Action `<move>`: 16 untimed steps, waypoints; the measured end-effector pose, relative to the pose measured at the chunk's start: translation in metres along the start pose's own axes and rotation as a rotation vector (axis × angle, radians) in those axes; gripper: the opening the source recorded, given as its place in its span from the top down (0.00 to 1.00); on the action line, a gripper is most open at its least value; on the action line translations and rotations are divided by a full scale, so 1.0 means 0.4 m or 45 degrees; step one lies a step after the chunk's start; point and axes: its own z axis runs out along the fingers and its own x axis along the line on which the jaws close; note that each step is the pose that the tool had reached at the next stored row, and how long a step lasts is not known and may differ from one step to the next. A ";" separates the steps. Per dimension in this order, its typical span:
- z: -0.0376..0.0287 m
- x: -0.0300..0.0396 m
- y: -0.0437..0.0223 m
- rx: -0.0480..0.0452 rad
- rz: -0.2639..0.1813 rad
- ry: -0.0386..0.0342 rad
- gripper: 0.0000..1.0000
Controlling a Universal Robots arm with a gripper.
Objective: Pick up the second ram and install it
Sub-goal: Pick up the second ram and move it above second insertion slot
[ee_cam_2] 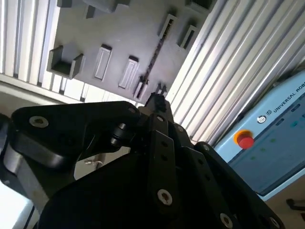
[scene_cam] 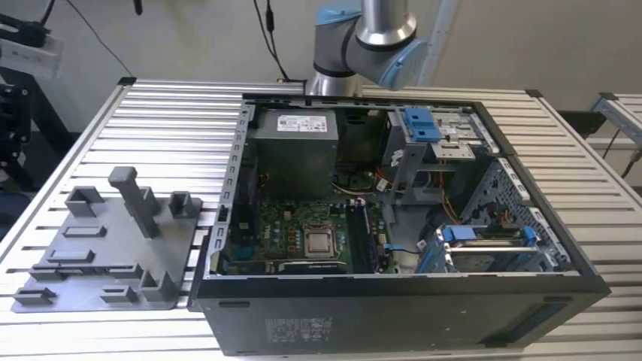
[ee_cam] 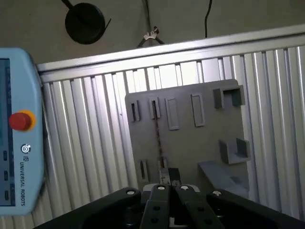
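- Exterior view: a ribbed aluminium table (scene_cam: 171, 113) of long parallel slats carries an open black computer case (scene_cam: 401, 320). A green motherboard (scene_cam: 296, 226) lies flat inside it, near a grey metal power supply box (scene_cam: 301, 143) and blue plastic latches (scene_cam: 422, 124).
- On the exterior view's left, just beside the case, lies a matt grey fixture plate (scene_cam: 101, 252) with blocky upright holders and one tall post. Bare slats lie open beyond its far side.
- The robot arm (scene_cam: 366, 41), a silver tube with pale blue joint caps, rises behind the case against a plain wall.
- Second wrist view: the gripper (ee_cam_2: 155, 101), made of glossy black linkages with bolt heads, hangs over the fixture plate (ee_cam_2: 119, 33).
- The second ram (ee_cam_2: 153, 59) stands edge-on in the plate as a thin dark strip between small end holders. Its near end meets the gripper's tip in the picture; they do not touch, and the gripper is clenched on nothing.
- A pale blue teach pendant (ee_cam_2: 276, 143) with a red button (ee_cam_2: 245, 140) sits well apart from the plate.
- First wrist view: the second ram (ee_cam: 157, 138) runs from a holder near the plate's edge towards the gripper (ee_cam: 167, 177).
- Past the table's straight metal rim lies a dull floor (ee_cam: 228, 16) with a round black disc (ee_cam: 85, 21) and loose cables.
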 end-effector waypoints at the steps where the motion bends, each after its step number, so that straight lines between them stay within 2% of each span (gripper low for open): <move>1: 0.000 0.000 0.000 0.000 -0.022 0.0003 0.89; 10: 0.007 0.000 0.002 0.002 -0.218 0.0007 0.89; 13: 0.009 0.001 0.007 0.003 -0.255 0.0009 0.89; 16: 0.009 0.002 0.007 0.005 -0.257 0.0008 0.89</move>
